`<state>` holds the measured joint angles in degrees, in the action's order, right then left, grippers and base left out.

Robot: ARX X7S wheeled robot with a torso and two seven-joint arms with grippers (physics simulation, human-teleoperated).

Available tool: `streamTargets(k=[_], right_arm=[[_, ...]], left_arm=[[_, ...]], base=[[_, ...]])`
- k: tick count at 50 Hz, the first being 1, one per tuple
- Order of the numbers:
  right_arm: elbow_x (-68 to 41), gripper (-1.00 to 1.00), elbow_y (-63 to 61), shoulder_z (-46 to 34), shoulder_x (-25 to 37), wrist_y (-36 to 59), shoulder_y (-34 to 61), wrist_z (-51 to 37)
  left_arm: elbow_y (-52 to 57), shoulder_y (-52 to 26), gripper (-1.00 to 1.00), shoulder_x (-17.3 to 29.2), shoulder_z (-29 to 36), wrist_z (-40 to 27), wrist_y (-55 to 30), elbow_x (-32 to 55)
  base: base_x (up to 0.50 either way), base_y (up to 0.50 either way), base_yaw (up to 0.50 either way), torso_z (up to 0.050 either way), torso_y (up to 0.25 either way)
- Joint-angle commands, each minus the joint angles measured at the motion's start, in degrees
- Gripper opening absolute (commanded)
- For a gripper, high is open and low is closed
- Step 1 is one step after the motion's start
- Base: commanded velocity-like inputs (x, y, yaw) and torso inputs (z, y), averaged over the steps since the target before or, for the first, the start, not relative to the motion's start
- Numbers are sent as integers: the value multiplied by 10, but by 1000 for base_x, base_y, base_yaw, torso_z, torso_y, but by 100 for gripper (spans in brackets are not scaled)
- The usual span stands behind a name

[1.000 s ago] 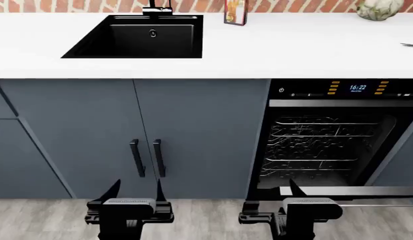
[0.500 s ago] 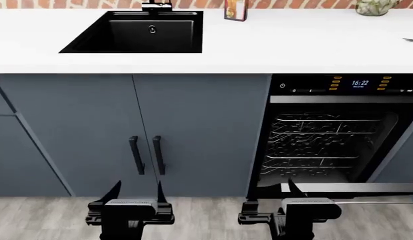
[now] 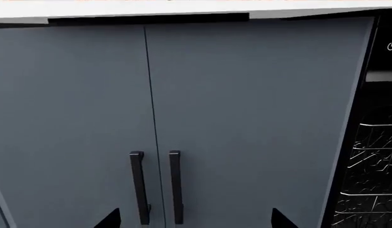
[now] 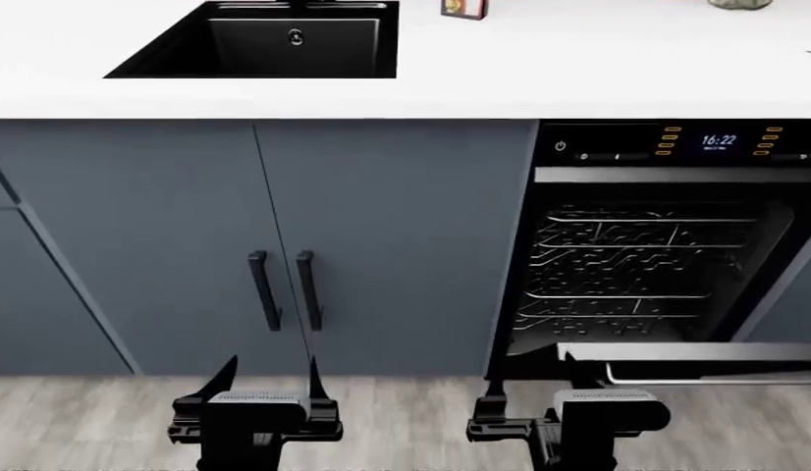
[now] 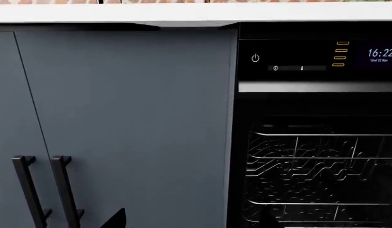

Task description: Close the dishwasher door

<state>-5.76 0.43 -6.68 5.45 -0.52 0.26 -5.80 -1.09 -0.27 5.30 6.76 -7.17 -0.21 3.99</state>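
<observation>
From my seat the cabinet doors [image 4: 393, 245] read as smooth, matt blue-grey panels, their handles [image 4: 287, 290] matt black. The worktop [image 4: 589, 69] looks plain white and smooth — no sheen I can pick out — and the sink [image 4: 268, 44] set in it is black with a dull finish. The dishwasher door [image 4: 694, 361] shows a brushed silver metal edge. Inside, the racks [image 5: 310, 171] are thin bright wire. The floor [image 4: 405, 422] has a pale wood-grain look — both grippers seem dark, matt plastic.
</observation>
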Motion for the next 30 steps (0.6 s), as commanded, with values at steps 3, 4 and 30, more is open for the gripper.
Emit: streamTargets(k=[3,4,30], right_arm=[[-9,100,3,-9,7,-2,2,-9],[-9,100,3,-10,8,-2,3,-10],[-19,100,0,-24,20,-5,1,-25]], left_arm=[[1,0,100,8,10,-12,-1,6],[1,0,100,9,11,-12,-1,6],[1,0,100,20,27,-28,2,15]], base=[[0,0,0,-50,-9],[0,0,0,-50,-10],[0,0,0,-50,-9]])
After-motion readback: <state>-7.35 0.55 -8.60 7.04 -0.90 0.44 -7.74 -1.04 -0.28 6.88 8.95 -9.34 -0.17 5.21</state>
